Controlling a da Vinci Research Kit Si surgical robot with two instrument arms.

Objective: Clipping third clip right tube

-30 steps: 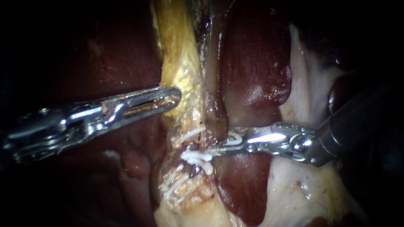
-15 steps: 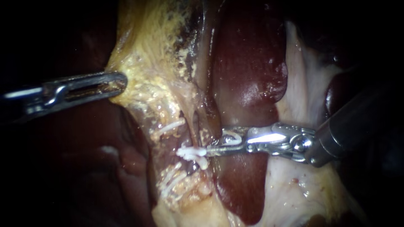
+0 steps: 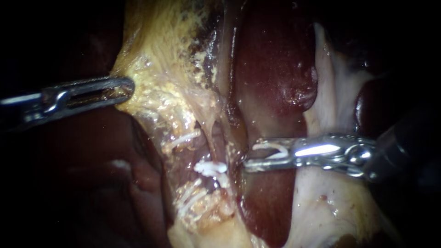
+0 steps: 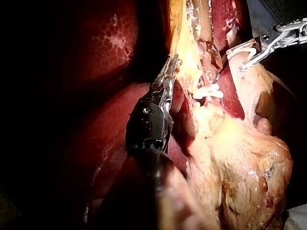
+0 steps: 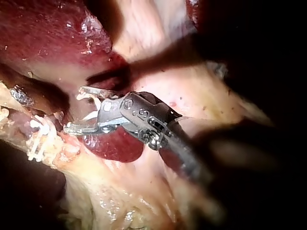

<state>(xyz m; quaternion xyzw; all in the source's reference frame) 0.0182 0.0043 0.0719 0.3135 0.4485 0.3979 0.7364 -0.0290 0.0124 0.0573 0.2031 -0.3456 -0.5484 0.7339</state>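
Dark red liver (image 3: 275, 82) lies at the left and just right of the tube. The left instrument (image 3: 127, 87), claw closed on yellow fatty tissue (image 3: 161, 69), holds it out leftward. The right instrument (image 3: 250, 156), claw gripping a white clip (image 3: 274, 150), sits just right of the tube (image 3: 215, 183), apart from its fitted clip (image 3: 210, 167).

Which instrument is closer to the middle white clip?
Right. The right instrument, carrying a new clip, sits just beside the middle clip; the left instrument grips yellow tissue farther away.
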